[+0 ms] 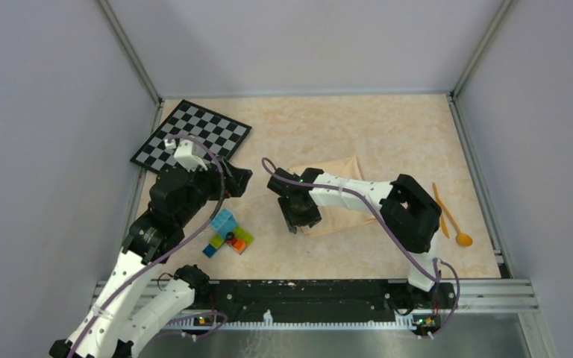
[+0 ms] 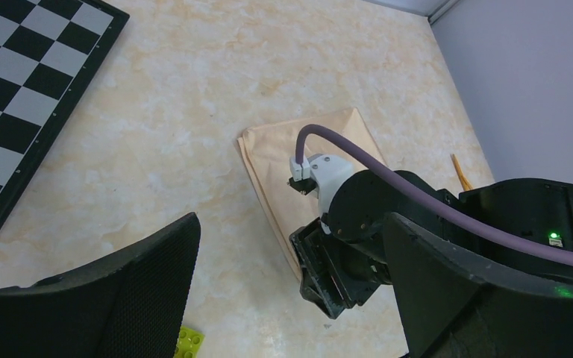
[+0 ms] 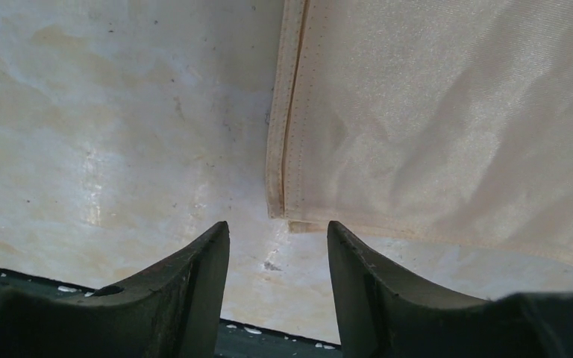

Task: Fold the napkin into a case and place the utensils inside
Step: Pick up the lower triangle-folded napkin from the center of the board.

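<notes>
While the left tool [image 1: 237,181] hangs spread and empty at centre-left, the right tool [image 3: 277,235] hovers parted at a corner of the folded napkin [image 1: 337,168] mid-frame, nothing gripped. Fold step in hand, I'd say; next move: pinch that corner cleanly. Utensils [image 1: 451,221] lie loose far right.

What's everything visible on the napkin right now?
The napkin is plain peach cloth with a stitched hem and slight sheen, folded: a second layer peeks out under its corner. It lies flat on the marbled table, mid-right, angled. The right arm crosses over its middle. The right gripper sits at its near-left corner, jaws apart, nothing between them; contact cannot be told.
</notes>
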Robot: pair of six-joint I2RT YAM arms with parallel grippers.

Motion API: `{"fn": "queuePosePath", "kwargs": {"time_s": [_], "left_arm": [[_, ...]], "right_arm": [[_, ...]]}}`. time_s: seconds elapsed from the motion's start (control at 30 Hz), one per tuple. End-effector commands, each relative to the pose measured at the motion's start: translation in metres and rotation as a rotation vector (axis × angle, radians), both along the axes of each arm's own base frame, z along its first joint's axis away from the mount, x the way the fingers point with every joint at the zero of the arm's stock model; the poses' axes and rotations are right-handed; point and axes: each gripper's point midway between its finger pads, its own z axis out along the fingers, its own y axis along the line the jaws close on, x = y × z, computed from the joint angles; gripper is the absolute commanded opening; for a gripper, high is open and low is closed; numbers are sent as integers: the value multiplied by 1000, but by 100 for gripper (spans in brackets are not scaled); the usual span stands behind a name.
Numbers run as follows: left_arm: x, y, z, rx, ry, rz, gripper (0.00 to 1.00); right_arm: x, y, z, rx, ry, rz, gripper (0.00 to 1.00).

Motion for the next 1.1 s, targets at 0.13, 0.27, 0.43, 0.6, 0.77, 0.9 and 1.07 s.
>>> {"fn": "queuePosePath", "kwargs": {"time_s": [0.13,0.27,0.43,0.6,0.77,0.9,1.07], "left_arm": [[2,9,5,29,-20,38,96],[3,10,7,31,-26,45,96],[3,9,6,28,-23,41,96],[3,10,7,28,-23,46,96],[8,6,-8,25,17,46,96],[14,-1,-30,-5,70,51,97],[28,-18,-51,-108,185,64,97]], "right_arm": [[10,0,-18,-49,-28,-17,49],[7,-9,-36,-79,-26,-23,48],[4,-27,-65,-117,-52,-44,31],[10,-44,-76,-173,-117,-44,8],[18,-19,-35,-1,-179,-4,0],[11,3,8,266,-175,30,0],[-3,17,48,641,-155,56,0]]}}
